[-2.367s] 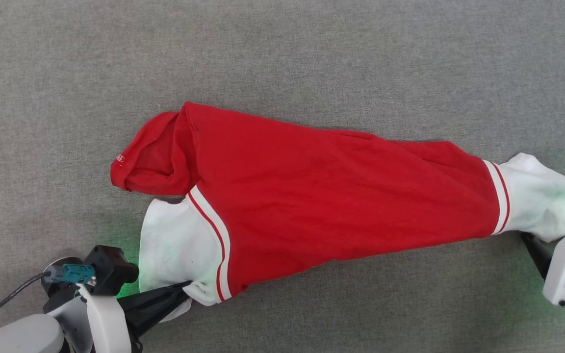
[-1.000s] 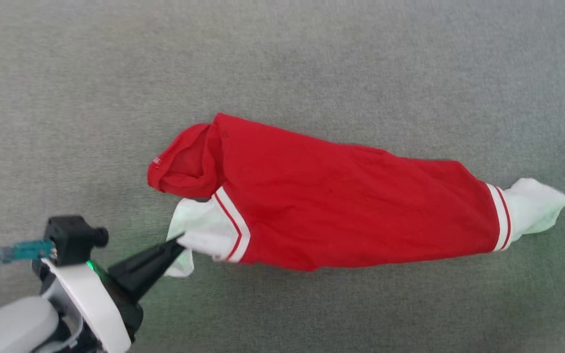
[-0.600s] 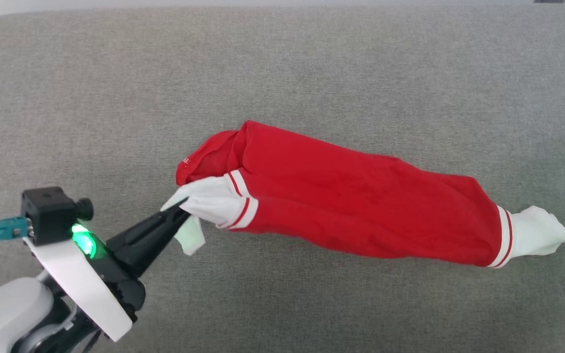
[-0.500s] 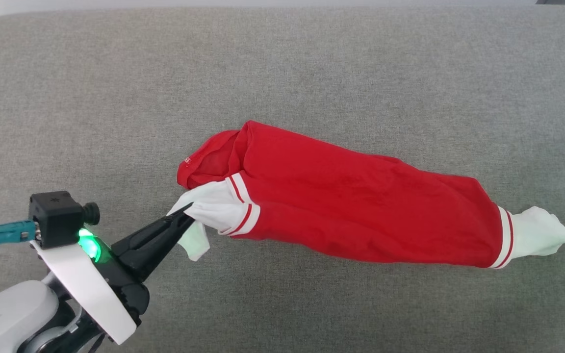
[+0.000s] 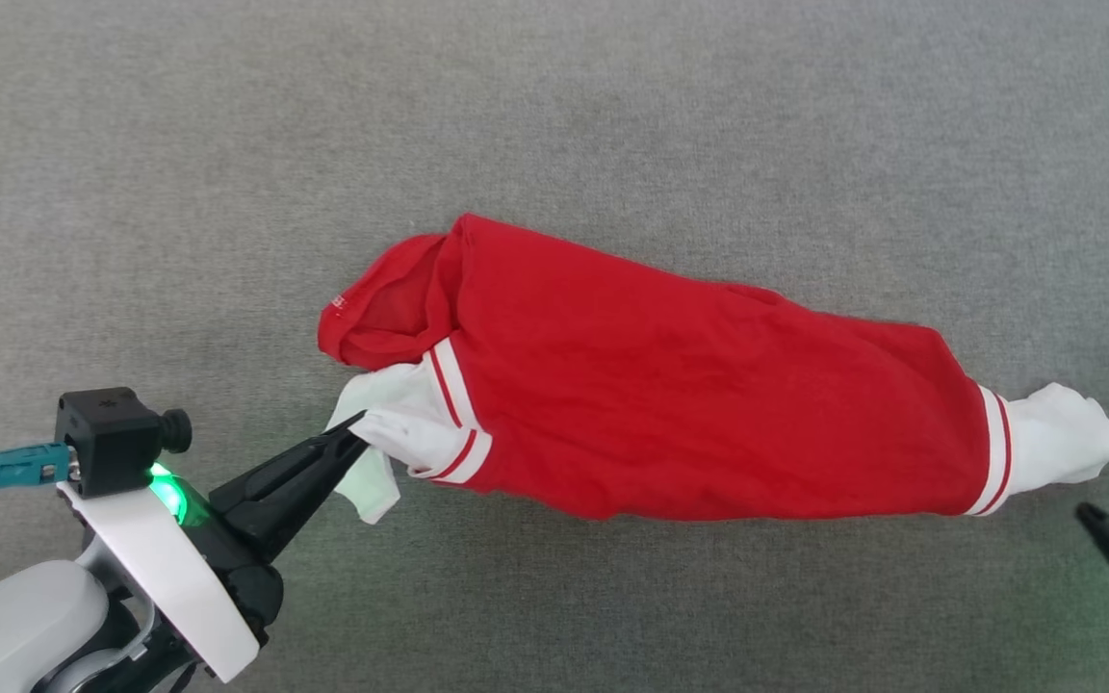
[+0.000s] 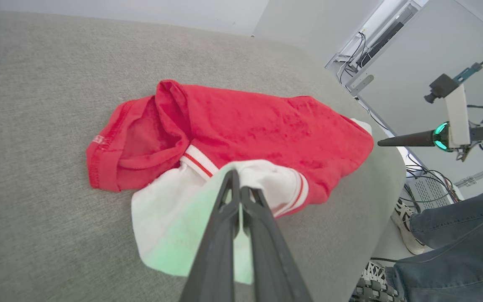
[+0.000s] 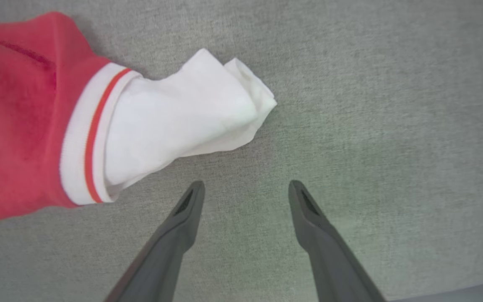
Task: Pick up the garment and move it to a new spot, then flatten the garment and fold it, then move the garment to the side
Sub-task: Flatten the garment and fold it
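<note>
The right gripper (image 7: 245, 186) came off the right sleeve (image 7: 183, 121): 2.4 s ago its tip sat under that cuff, and it ended w/ fingers spread, just below the sleeve and not touching. The left gripper (image 5: 354, 425), pinched on the left sleeve (image 5: 391, 438), rose and drew it in, so the sleeve went from spread flat to bunched vs. the red body. The garment (image 5: 689, 414) stayed a narrow tube. The head cam shifted in btw.

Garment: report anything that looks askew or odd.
The garment is bunched into a skewed roll, not flat, its red edge turned back. The left tool pinches one white sleeve; the right tool stands open, clear of the other sleeve.
</note>
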You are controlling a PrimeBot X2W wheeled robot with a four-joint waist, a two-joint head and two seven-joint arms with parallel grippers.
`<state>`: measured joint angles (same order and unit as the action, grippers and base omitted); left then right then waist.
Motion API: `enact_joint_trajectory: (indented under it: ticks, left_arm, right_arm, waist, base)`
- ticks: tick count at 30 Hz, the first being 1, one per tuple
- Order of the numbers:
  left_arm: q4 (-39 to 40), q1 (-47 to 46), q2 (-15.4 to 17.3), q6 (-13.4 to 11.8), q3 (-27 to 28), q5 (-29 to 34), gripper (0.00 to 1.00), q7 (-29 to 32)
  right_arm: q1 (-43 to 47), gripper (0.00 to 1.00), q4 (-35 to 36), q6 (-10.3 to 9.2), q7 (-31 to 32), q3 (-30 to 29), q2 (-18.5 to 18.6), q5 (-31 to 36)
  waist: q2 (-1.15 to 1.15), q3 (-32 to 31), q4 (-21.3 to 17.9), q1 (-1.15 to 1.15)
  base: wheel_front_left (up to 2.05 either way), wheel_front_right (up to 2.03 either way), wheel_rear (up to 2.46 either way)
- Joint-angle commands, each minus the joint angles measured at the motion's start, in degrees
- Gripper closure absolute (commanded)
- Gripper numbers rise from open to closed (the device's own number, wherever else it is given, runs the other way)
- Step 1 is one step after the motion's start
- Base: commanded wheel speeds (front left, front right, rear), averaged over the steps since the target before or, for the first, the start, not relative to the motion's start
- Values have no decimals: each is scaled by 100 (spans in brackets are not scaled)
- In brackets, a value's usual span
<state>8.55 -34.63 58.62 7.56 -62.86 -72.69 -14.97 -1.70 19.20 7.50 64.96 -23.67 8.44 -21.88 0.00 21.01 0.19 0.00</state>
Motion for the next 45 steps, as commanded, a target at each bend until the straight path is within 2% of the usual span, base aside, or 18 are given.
enact_joint_trajectory:
  ticks: [1, 10, 20, 25, 26, 27, 28, 37, 45]
  left_arm:
    - [2, 61, 18, -16, 24, 24, 100, -29]
    - [41, -25, 72, -16, -10, 54, 100, -29]
    - [49, -93, 40, -16, -63, 70, 100, -29]
    - [37, -127, 16, -17, -82, 75, 100, -29]
    - [34, -133, 9, -17, -88, 75, 100, -29]
    - [29, -141, 3, -17, -89, 75, 100, -29]
    - [25, -147, -7, -17, -91, 71, 100, -29]
    - [-29, -69, -71, -17, 0, -11, 100, -29]
    - [183, 351, -140, -17, 763, -63, 100, -29]
  right_arm:
    - [-6, 0, -47, -3, -59, 69, -40, 41]
    - [-570, 0, -717, -2, -778, 320, -259, 249]
    - [-849, 0, -1581, -2, -850, 544, -388, 563]
    - [-828, 0, -1919, -2, -780, 773, -322, 845]
    - [-827, 48, -1949, -2, -791, 804, -310, 876]
    - [-827, 87, -1970, -2, -812, 836, -306, 915]
    - [-819, 100, -1978, -2, -820, 869, -287, 966]
    - [-924, 100, -1808, -8, -1088, 701, -231, 879]
    - [-798, 100, -571, -2, -1246, 118, -244, -90]
  waist:
    - [0, 55, -24, 0]
    - [0, 260, -12, 0]
    - [0, 396, 73, 0]
    - [0, 448, 99, 0]
    - [0, 455, 106, 0]
    - [0, 461, 109, 0]
    - [0, 466, 113, 0]
    - [0, 427, 128, 0]
    - [0, 173, 204, 0]
  base:
    - [0, 0, 0]
    - [0, 0, 0]
    - [0, 0, 0]
    - [0, 0, 0]
    - [0, 0, 0]
    - [0, 0, 0]
    - [0, 0, 0]
    - [0, 0, 0]
    - [0, 0, 0]
